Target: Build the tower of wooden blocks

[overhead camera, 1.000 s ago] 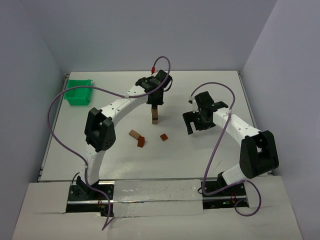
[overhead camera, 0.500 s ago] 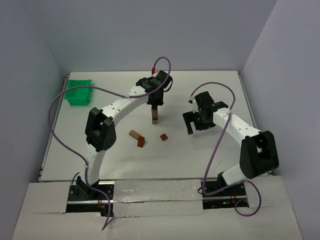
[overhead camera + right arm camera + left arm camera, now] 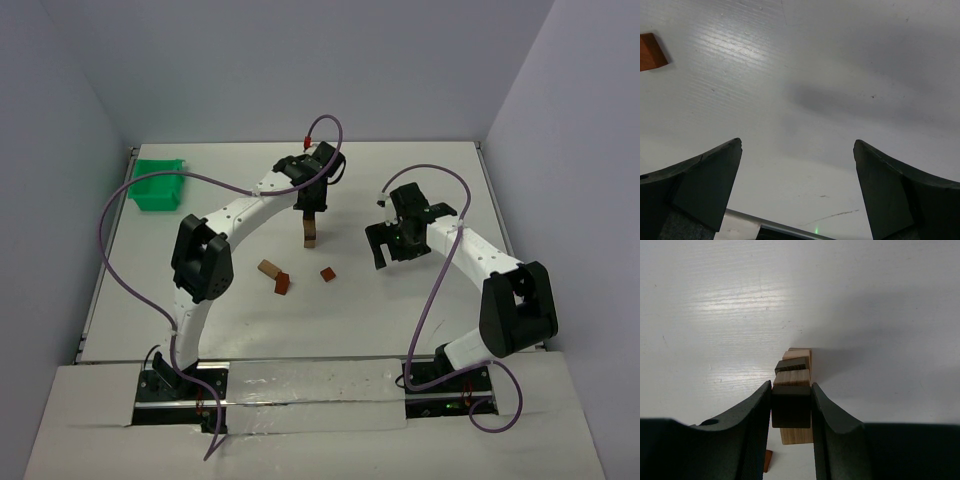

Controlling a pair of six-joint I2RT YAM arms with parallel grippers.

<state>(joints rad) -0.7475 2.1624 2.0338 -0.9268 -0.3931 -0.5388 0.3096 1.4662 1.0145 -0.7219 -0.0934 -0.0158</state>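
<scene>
Three loose blocks (image 3: 283, 285) lie near the wood block tower (image 3: 311, 238), which stands mid-table under the left gripper (image 3: 312, 210). Up close, that gripper pinches a dark block (image 3: 791, 407) atop the tower. The right gripper (image 3: 797, 150) is spread wide over the table (image 3: 840, 75).

This is a robot lab. Plain walls (image 3: 300, 70) box in a white counter (image 3: 385, 315); two cabled arms (image 3: 235, 212) are bolted at its edge.
</scene>
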